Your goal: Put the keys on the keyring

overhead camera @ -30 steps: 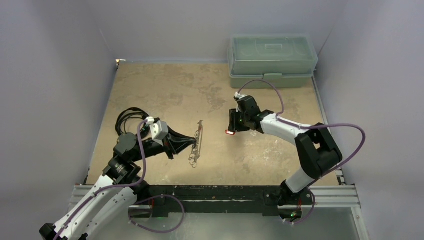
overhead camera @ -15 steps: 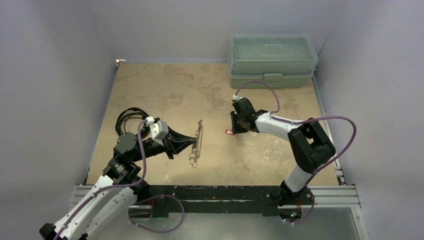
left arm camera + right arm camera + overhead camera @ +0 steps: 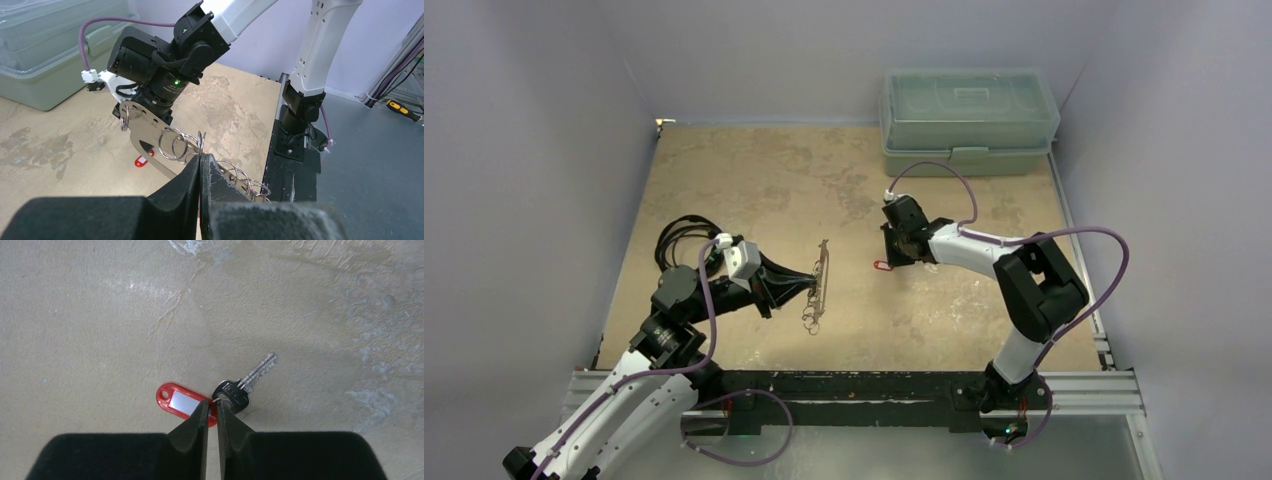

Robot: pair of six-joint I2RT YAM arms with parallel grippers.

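The key [image 3: 246, 381] is a small silver blade with a dark head, joined by a tiny ring [image 3: 215, 400] to a red tag [image 3: 176, 401]. Both sit right at the tips of the right gripper [image 3: 213, 407], the tag to one side and the key to the other, with the blade pointing away from the palm. The fingers are pressed almost together with only a sliver between them, pinching at that joining ring. I cannot tell whether the key is off the table [image 3: 100, 315]. It looks light, stiff and slick, so from a ring hold it will likely swing or twist; a grip flat across the head should steer its hole better. The left gripper [image 3: 200, 167] is clamped on the keyring [image 3: 145, 131], a flat metal plate strung with thin wire rings that fan out just past its tips, raised off the table. Those rings look springy and loose, so the plate is the firm place to hold. Seen from the left gripper, the key is beyond the keyring and apart from it.
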